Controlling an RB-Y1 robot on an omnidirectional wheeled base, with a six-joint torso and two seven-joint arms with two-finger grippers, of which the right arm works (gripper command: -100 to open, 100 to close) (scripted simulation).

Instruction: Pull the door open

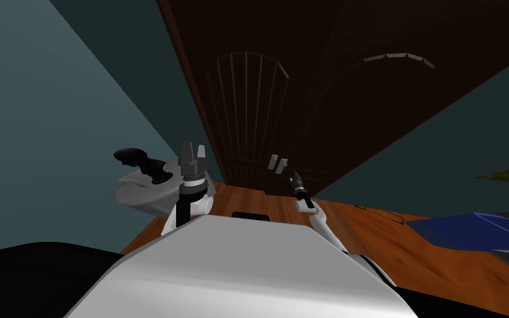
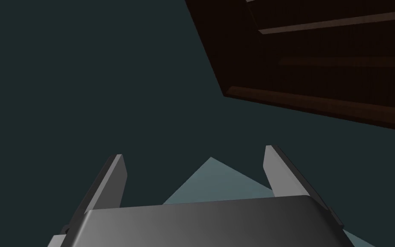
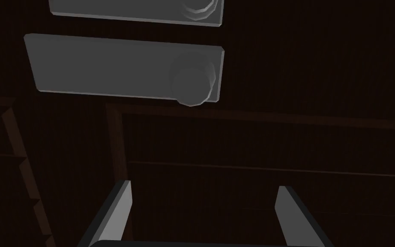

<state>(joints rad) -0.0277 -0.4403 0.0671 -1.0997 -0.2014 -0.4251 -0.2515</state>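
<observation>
A dark brown double door (image 1: 303, 99) with panelled leaves stands straight ahead. Two grey handle plates (image 1: 277, 163) sit side by side where the leaves meet. In the right wrist view the nearer plate (image 3: 106, 66) carries a round knob (image 3: 191, 83), and the edge of the second plate (image 3: 136, 8) lies beyond it. My right gripper (image 3: 203, 193) is open, short of the knob and offset from it, touching nothing; in the head view my right gripper (image 1: 295, 175) sits just below the plates. My left gripper (image 1: 192, 148) is raised left of the door, open and empty (image 2: 194, 156).
A white basin (image 1: 148, 193) with a black fitting (image 1: 137, 160) juts from the teal wall (image 1: 54, 110) close to my left arm. A blue object (image 1: 468, 232) lies on the wooden floor (image 1: 369, 232) to the right.
</observation>
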